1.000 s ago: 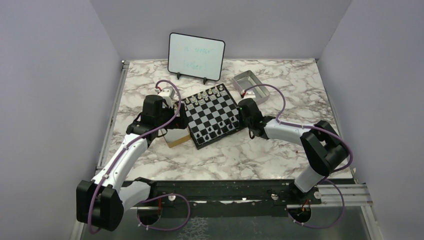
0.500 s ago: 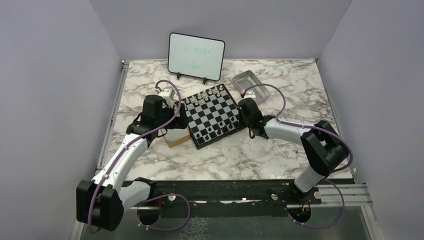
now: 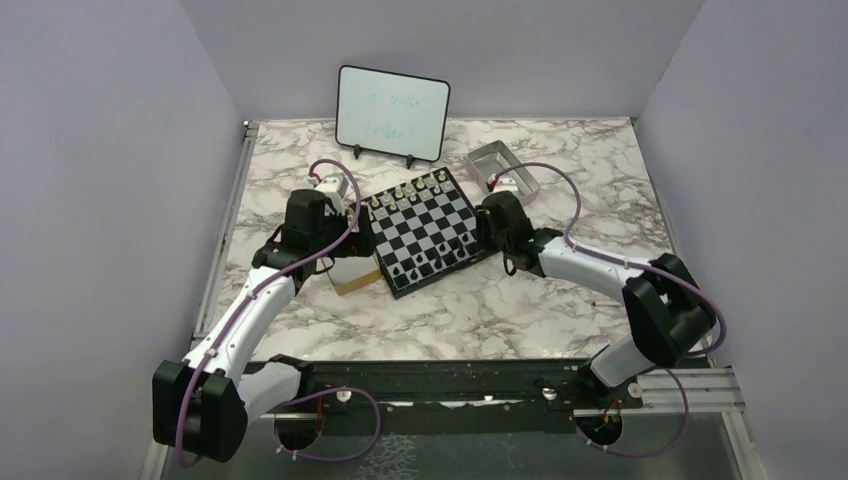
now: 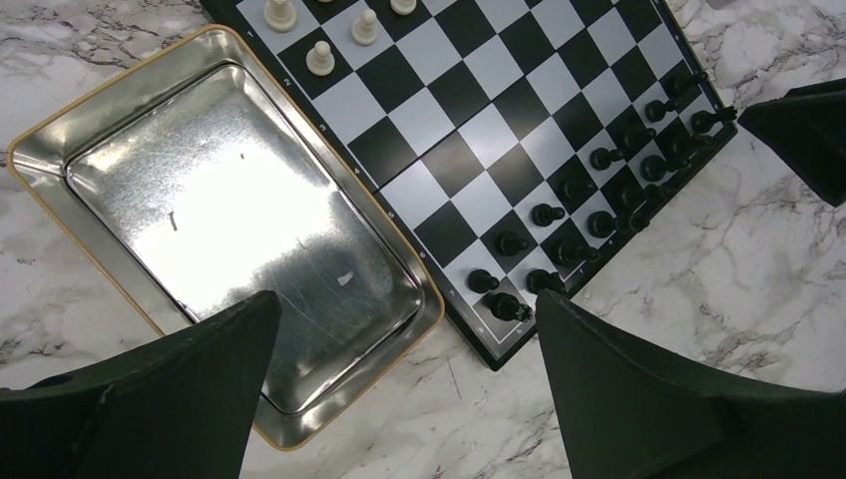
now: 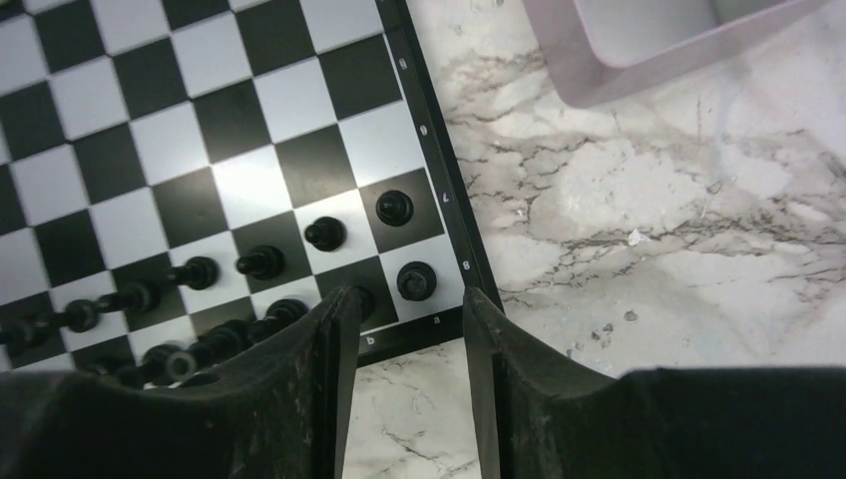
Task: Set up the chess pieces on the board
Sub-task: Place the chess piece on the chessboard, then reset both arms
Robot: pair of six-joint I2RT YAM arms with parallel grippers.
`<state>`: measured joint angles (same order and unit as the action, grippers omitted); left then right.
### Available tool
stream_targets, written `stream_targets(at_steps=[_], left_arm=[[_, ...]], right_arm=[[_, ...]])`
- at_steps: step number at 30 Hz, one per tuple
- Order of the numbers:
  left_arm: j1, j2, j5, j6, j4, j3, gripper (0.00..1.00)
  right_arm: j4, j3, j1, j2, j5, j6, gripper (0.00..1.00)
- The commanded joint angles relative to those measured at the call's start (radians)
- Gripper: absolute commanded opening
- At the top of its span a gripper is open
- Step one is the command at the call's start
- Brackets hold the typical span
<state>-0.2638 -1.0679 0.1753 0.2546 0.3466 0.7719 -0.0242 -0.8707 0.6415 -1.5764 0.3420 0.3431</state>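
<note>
From above, the board (image 3: 422,230) is being flanked on the desk (image 3: 480,310) by the left tool (image 3: 352,218) and right tool (image 3: 487,222). At the left wrist, that tool is being held wide over the board's corner. At the right wrist, the tool is being held narrowly parted, one of the chess pieces (image 5: 416,281) standing untouched between its tips.

A marbled table (image 3: 480,310) carries everything; a whiteboard (image 3: 392,112) with faint writing stands on 2 black feet at its far edge; a grey metal tray (image 3: 497,160) lies to the right of it; a shiny, tan-rimmed open tin (image 4: 229,220) lies flat; pale chess figures (image 4: 320,58) stand upright near its corner.
</note>
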Motion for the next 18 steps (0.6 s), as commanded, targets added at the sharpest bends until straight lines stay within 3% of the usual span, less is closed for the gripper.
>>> stream_targets(at_steps=[1, 4, 5, 6, 7, 14, 18], left_arm=[[0.0, -0.004, 0.017, 0.042, 0.031, 0.073, 0.99], [0.0, -0.001, 0.05, 0.065, 0.057, 0.125, 0.99], [0.0, 0.004, 0.059, 0.074, 0.064, 0.144, 0.99], [0.0, 0.011, 0.073, 0.084, 0.073, 0.161, 0.99], [0.0, 0.021, 0.082, 0.089, 0.081, 0.178, 0.99], [0.0, 0.134, 0.123, 0.13, 0.102, 0.233, 0.99], [0.0, 0.216, 0.134, 0.168, 0.102, 0.195, 0.99]], right_arm=[[-0.063, -0.048, 0.0, 0.133, -0.027, -0.004, 0.5], [-0.105, -0.05, 0.0, 0.23, -0.046, -0.018, 0.64], [-0.119, -0.049, 0.0, 0.262, -0.059, -0.022, 0.73], [-0.132, -0.048, 0.0, 0.301, -0.072, -0.022, 0.93], [-0.145, -0.044, 0.0, 0.338, -0.084, -0.017, 0.99], [-0.221, 0.013, 0.001, 0.593, -0.226, 0.015, 1.0], [-0.274, 0.048, 0.0, 0.692, -0.232, 0.116, 1.0]])
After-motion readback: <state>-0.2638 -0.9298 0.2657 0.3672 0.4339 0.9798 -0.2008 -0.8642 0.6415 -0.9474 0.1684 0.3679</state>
